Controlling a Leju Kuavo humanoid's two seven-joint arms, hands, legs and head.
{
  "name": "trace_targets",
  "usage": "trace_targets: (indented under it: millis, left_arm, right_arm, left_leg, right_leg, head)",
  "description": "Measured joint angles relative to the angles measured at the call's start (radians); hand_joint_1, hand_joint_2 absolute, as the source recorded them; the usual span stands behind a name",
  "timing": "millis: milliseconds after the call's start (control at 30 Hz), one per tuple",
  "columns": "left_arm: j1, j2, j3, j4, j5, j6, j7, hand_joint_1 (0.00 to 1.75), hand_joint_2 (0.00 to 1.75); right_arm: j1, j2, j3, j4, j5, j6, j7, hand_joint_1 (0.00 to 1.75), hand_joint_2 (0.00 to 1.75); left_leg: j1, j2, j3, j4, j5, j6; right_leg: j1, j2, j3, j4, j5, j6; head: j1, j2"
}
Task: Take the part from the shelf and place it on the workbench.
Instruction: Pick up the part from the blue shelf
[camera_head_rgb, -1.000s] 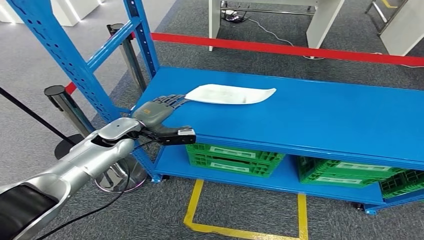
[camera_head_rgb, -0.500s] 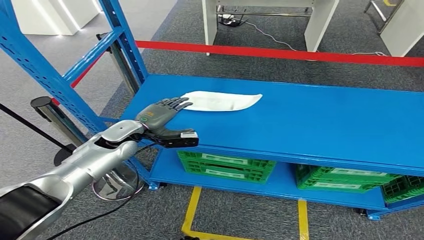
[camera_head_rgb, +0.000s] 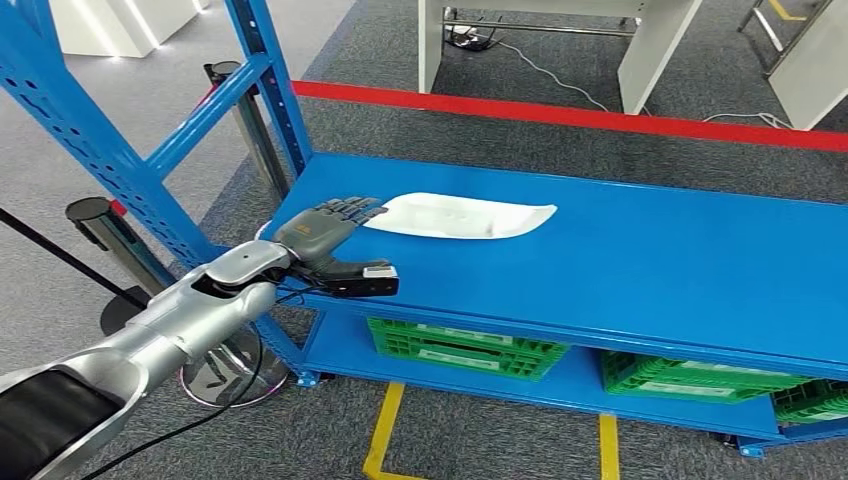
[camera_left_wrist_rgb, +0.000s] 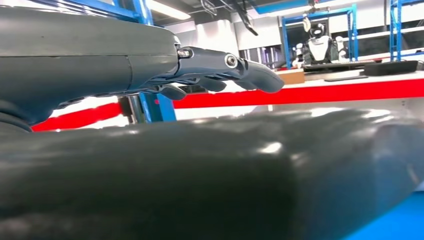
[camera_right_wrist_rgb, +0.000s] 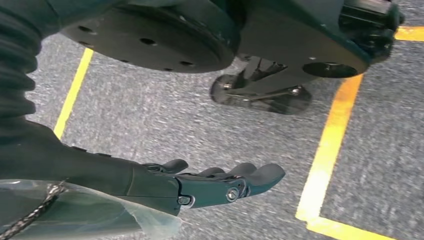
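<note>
White part (camera_head_rgb: 462, 215) lies flat on the blue shelf (camera_head_rgb: 640, 260), toward the shelf's left end, well back from its front edge. Left robot hand (camera_head_rgb: 325, 226) is stretched out flat over the shelf's left front corner, palm down, fingers apart and holding nothing; fingertips (camera_head_rgb: 368, 207) reach the near left end of the part, can't tell if they touch it. Left wrist view shows the same fingers extended straight, nothing in them. Right robot hand (camera_right_wrist_rgb: 220, 182) hangs over grey carpet (camera_right_wrist_rgb: 175, 120) with yellow floor tape (camera_right_wrist_rgb: 330, 140), fingers loosely spread, holding nothing. Under the shelf's top deck, green crates (camera_head_rgb: 465, 347) sit on the lower deck, one below the part, more toward the shelf's right end. Behind the shelf runs a red barrier strip (camera_head_rgb: 600, 115). A blue upright frame (camera_head_rgb: 130, 150) stands at the shelf's left end, with a chrome post (camera_head_rgb: 115, 235) just left of that.
</note>
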Motion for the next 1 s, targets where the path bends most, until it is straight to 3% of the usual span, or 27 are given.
trace_targets:
  millis: [67,133,233,300,333,400,433,467,500,567,600,667,767,800,867,933,967,1000]
  left_arm:
    - [-0.002,-0.005,-0.001,0.006,0.008,-0.002,-0.003,0.00,0.00]
    - [-0.007,-0.012,-0.001,0.013,0.015,-0.006,-0.005,0.00,0.00]
    - [-0.017,-0.024,-0.002,0.025,0.023,-0.010,-0.009,0.00,0.00]
    - [-0.028,-0.033,-0.003,0.036,0.028,-0.012,-0.015,0.00,0.00]
    - [-0.036,-0.038,-0.004,0.043,0.031,-0.015,-0.017,0.00,0.00]
    - [-0.046,-0.048,-0.006,0.062,0.034,-0.021,-0.019,0.00,0.00]
    - [-0.047,-0.052,-0.008,0.070,0.035,-0.024,-0.019,0.00,0.00]
    - [-0.049,-0.057,-0.010,0.077,0.035,-0.026,-0.019,0.00,0.00]
    - [-0.051,-0.062,-0.012,0.084,0.036,-0.027,-0.021,0.00,0.00]
    - [-0.059,-0.070,-0.016,0.095,0.040,-0.027,-0.025,0.00,0.00]
    - [-0.064,-0.074,-0.019,0.101,0.042,-0.027,-0.027,0.00,0.00]
    - [-0.072,-0.081,-0.023,0.111,0.044,-0.027,-0.030,0.00,0.00]
    - [-0.077,-0.089,-0.026,0.117,0.045,-0.026,-0.031,0.00,0.00]
    - [-0.080,-0.091,-0.026,0.119,0.046,-0.026,-0.032,0.00,0.00]
    - [-0.082,-0.098,-0.027,0.121,0.053,-0.018,-0.040,0.00,0.00]
    - [-0.075,-0.111,-0.027,0.124,0.068,-0.004,-0.059,0.00,0.00]
    - [-0.068,-0.119,-0.028,0.126,0.075,0.002,-0.068,0.00,0.44]
    - [-0.060,-0.128,-0.029,0.128,0.079,0.007,-0.075,0.00,0.87]
  right_arm:
    - [0.000,0.000,-0.001,0.000,0.002,0.000,0.000,0.00,1.75]
    - [-0.002,0.000,-0.001,0.001,0.003,0.001,0.000,0.00,1.75]
    - [-0.004,0.000,-0.001,0.001,0.009,0.003,-0.001,0.00,1.75]
    - [-0.004,0.000,-0.002,0.001,0.014,0.003,-0.003,0.00,1.75]
    - [-0.005,0.000,-0.002,0.001,0.016,0.004,-0.005,0.00,1.75]
    - [-0.007,0.000,-0.003,0.001,0.018,0.005,-0.008,0.00,1.75]
    - [-0.007,0.000,-0.003,0.001,0.019,0.006,-0.008,0.00,1.75]
    - [-0.005,0.000,-0.003,0.001,0.020,0.007,-0.009,0.00,1.75]
    - [-0.004,0.001,-0.003,0.001,0.020,0.007,-0.009,0.00,1.75]
    - [-0.003,0.002,-0.003,0.001,0.021,0.008,-0.009,0.00,1.75]
    - [-0.005,0.002,-0.003,0.001,0.021,0.008,-0.009,0.00,1.75]
    - [-0.007,0.004,-0.003,0.002,0.022,0.008,-0.008,0.00,1.75]
    - [-0.008,0.004,-0.004,0.001,0.022,0.008,-0.008,0.00,1.75]
    - [-0.008,0.005,-0.004,0.001,0.022,0.008,-0.009,0.00,1.75]
    - [-0.008,0.005,-0.004,0.001,0.025,0.008,-0.011,0.00,1.75]
    - [-0.007,0.005,-0.004,0.001,0.034,0.009,-0.010,0.00,0.87]
    - [-0.006,0.005,-0.004,0.001,0.038,0.010,-0.010,0.00,0.44]
    - [-0.005,0.005,-0.004,0.001,0.042,0.011,-0.010,0.00,0.00]
  left_leg:
    - [-0.001,-0.001,0.019,0.001,-0.017,-0.006]
    - [-0.004,-0.002,0.028,0.004,-0.031,-0.015]
    - [-0.004,-0.002,0.031,0.004,-0.042,-0.030]
    - [-0.002,0.000,0.020,0.039,-0.063,-0.042]
    - [0.000,0.001,-0.004,0.088,-0.083,-0.047]
    - [0.003,0.002,-0.082,0.224,-0.121,-0.056]
    - [0.005,0.002,-0.118,0.273,-0.125,-0.058]
    - [0.006,0.002,-0.139,0.289,-0.109,-0.059]
    - [0.007,0.002,-0.144,0.268,-0.075,-0.058]
    - [0.007,0.003,-0.112,0.149,0.020,-0.052]
    - [0.005,0.003,-0.091,0.091,0.050,-0.049]
    - [0.000,0.003,-0.069,0.034,0.056,-0.039]
    - [0.001,0.001,-0.058,0.015,0.042,-0.023]
    - [0.003,0.001,-0.053,0.010,0.041,-0.017]
    - [0.005,0.001,-0.044,0.006,0.037,-0.007]
    - [0.003,0.000,-0.039,0.006,0.030,-0.001]
    - [0.002,0.000,-0.035,0.006,0.025,0.000]
    - [0.002,-0.002,-0.028,0.007,0.018,0.000]
  right_leg:
    - [0.001,0.000,0.043,-0.124,0.089,-0.005]
    - [0.003,0.001,0.087,-0.216,0.118,-0.011]
    - [0.004,0.002,0.105,-0.238,0.101,-0.025]
    - [0.000,0.002,0.118,-0.244,0.095,-0.036]
    - [-0.002,0.002,0.126,-0.246,0.091,-0.041]
    - [-0.002,0.002,0.140,-0.246,0.079,-0.048]
    - [-0.002,0.003,0.147,-0.246,0.073,-0.048]
    - [-0.002,0.004,0.156,-0.246,0.066,-0.047]
    - [-0.002,0.005,0.167,-0.246,0.058,-0.046]
    - [-0.002,0.006,0.186,-0.247,0.043,-0.041]
    - [0.000,0.007,0.193,-0.247,0.035,-0.036]
    - [0.002,0.008,0.197,-0.248,0.026,-0.025]
    - [0.001,0.005,0.198,-0.249,0.016,-0.007]
    - [0.000,0.004,0.187,-0.228,0.004,-0.003]
    - [0.000,0.003,0.126,-0.124,-0.038,0.000]
    - [0.000,0.004,0.039,0.004,-0.068,0.002]
    - [0.000,0.003,0.011,0.031,-0.059,0.003]
    - [0.000,0.003,0.001,0.020,-0.030,0.003]
  head:
    - [0.000,0.000]
    - [0.002,0.000]
    - [-0.003,0.000]
    - [-0.006,0.000]
    - [-0.007,0.000]
    - [-0.008,0.000]
    - [-0.008,0.000]
    - [-0.008,0.000]
    - [-0.008,0.000]
    - [-0.007,0.000]
    - [-0.007,0.000]
    - [-0.007,0.000]
    - [-0.007,0.000]
    - [-0.007,0.000]
    - [-0.005,0.000]
    - [-0.005,0.000]
    - [-0.006,0.000]
    - [-0.006,0.000]
